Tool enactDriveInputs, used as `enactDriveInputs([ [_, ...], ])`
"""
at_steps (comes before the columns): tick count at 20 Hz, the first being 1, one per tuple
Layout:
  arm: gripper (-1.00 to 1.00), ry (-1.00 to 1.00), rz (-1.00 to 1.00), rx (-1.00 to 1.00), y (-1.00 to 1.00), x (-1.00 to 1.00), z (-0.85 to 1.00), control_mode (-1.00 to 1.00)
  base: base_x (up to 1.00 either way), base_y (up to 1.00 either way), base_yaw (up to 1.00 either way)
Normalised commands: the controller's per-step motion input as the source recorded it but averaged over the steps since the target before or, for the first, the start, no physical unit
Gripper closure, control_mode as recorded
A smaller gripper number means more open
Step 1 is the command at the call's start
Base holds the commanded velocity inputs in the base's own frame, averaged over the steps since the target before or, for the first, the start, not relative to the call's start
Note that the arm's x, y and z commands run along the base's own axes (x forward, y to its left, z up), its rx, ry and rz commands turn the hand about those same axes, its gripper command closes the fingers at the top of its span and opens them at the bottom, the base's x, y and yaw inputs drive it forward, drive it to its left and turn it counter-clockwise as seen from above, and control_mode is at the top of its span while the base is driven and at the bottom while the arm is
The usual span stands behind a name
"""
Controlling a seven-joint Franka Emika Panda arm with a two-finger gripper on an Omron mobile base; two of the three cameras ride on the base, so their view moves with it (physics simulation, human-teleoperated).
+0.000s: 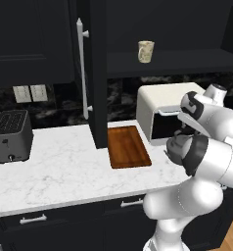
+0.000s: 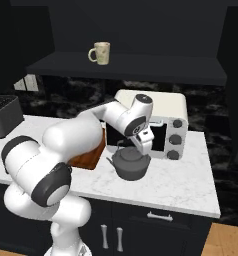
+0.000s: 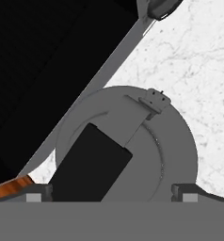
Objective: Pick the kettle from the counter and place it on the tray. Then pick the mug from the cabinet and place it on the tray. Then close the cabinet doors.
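Note:
The dark grey kettle (image 2: 131,165) stands on the white counter (image 2: 186,180), just in front of a white oven and right of the tray (image 2: 89,158). My gripper (image 2: 140,151) hangs open directly over the kettle's handle. In the hand view the kettle (image 3: 165,141) lies close below, with my gripper (image 3: 112,191) spread wide to either side of it. The wooden tray (image 1: 128,146) lies bare on the counter (image 1: 64,171). The cream mug (image 1: 146,51) stands on the shelf of the open cabinet (image 1: 187,61). One cabinet door (image 1: 99,73) stands swung out, its silver handle (image 1: 81,68) facing left.
A white countertop oven (image 2: 163,122) stands right behind the kettle and next to the tray. A grey toaster (image 1: 11,135) sits far left on the counter. My own arm hides the counter to the right of the tray in the left base view.

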Motion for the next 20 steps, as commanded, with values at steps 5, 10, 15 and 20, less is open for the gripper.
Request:
enactDriveInputs([
  [5, -1.00, -0.07, 0.19, -0.07, 0.00, -0.20, -0.18, -1.00, 0.00, 0.00, 0.00],
  [10, -1.00, -0.19, 0.12, 0.00, 0.04, -0.11, -0.01, -1.00, 0.00, 0.00, 0.00],
  [15, -1.00, -0.12, 0.04, 0.00, 0.13, 0.01, -0.04, -1.00, 0.00, 0.00, 0.00],
  [20, -1.00, -0.02, 0.00, 0.00, 0.23, 0.16, -0.02, -1.00, 0.00, 0.00, 0.00],
])
